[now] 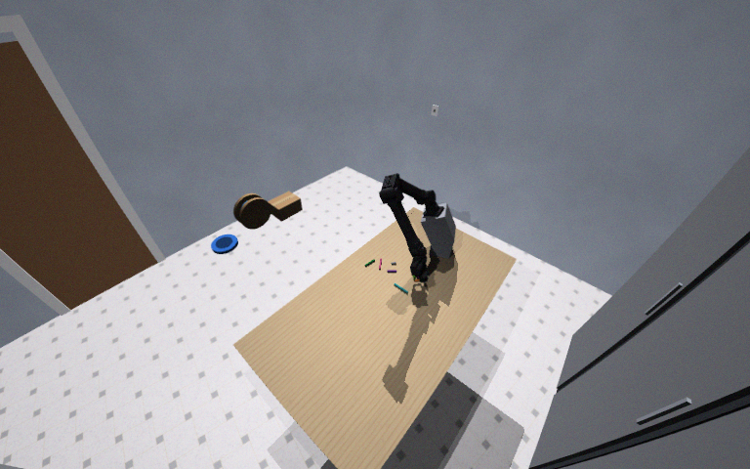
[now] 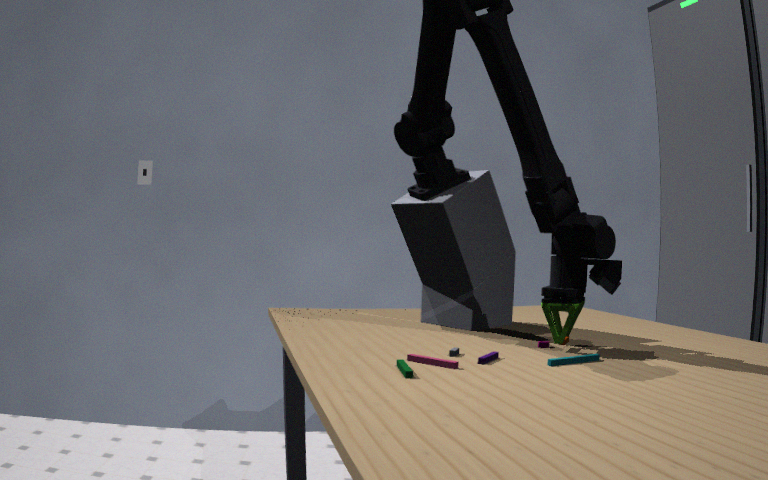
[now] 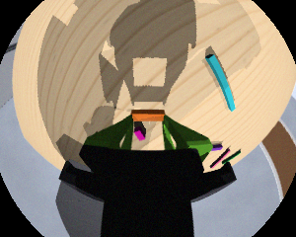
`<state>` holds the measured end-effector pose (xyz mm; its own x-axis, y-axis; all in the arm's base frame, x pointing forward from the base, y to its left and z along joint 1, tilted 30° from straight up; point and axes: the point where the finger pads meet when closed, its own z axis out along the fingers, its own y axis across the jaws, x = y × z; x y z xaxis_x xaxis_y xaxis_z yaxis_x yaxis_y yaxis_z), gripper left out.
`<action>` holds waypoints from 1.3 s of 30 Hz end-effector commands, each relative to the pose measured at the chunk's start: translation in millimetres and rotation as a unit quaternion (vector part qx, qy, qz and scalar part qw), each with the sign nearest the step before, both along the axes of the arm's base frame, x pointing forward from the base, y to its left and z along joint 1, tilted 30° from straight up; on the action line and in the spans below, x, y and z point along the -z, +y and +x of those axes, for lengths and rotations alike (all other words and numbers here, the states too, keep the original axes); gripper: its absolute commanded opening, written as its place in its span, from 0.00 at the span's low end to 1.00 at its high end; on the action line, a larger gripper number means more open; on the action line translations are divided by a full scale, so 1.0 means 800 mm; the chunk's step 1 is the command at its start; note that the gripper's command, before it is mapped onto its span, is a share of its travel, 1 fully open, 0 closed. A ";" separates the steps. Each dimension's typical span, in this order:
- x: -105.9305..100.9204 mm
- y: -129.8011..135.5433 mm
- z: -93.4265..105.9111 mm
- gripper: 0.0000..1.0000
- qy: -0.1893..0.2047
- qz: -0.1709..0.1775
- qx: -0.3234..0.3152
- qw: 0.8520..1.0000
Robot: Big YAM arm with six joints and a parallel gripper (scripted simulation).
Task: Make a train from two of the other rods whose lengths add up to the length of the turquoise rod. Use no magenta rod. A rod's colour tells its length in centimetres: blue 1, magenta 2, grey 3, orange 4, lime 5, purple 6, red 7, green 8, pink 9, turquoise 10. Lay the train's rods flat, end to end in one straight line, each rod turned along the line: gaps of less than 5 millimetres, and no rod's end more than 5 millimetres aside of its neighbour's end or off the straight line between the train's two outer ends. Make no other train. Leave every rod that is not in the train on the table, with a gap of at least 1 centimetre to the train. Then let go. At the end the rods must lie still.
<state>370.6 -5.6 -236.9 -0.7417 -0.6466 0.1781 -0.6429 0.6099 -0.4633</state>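
My gripper (image 2: 562, 337) (image 1: 418, 279) (image 3: 147, 118) is shut on the orange rod (image 3: 148, 117), which lies crosswise between the green fingertips, low over the wooden table (image 2: 495, 428). A short magenta rod (image 2: 543, 343) (image 3: 140, 134) lies right beside the fingers. The turquoise rod (image 2: 572, 359) (image 1: 400, 288) (image 3: 221, 81) lies flat a little in front of the gripper. Further left lie the purple rod (image 2: 487, 357) (image 1: 391, 271), a small grey-looking rod (image 2: 453, 351), the pink rod (image 2: 432, 361) (image 1: 380, 264) and the green rod (image 2: 404, 368) (image 1: 369, 263), all apart from each other.
The arm's grey base block (image 2: 459, 255) (image 1: 438, 229) stands on the table just behind the rods. The table's left edge (image 2: 293, 350) is near the green rod. Grey cabinets (image 2: 709, 178) stand to the right. A blue dish (image 1: 225, 243) lies on the floor.
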 end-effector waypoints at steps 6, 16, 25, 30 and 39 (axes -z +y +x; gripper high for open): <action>0.005 0.009 -0.004 0.35 0.007 0.000 -0.015 1.000; 0.005 0.010 -0.004 0.35 0.007 0.000 -0.015 1.000; 0.005 0.010 -0.004 0.35 0.007 0.000 -0.015 1.000; 0.006 0.007 0.000 0.35 0.003 0.000 -0.013 1.000; 0.012 -0.007 -0.003 0.35 0.008 0.000 -0.002 1.000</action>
<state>373.3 -6.4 -240.7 -0.7405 -0.6491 0.1745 -0.6428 0.6080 -0.4660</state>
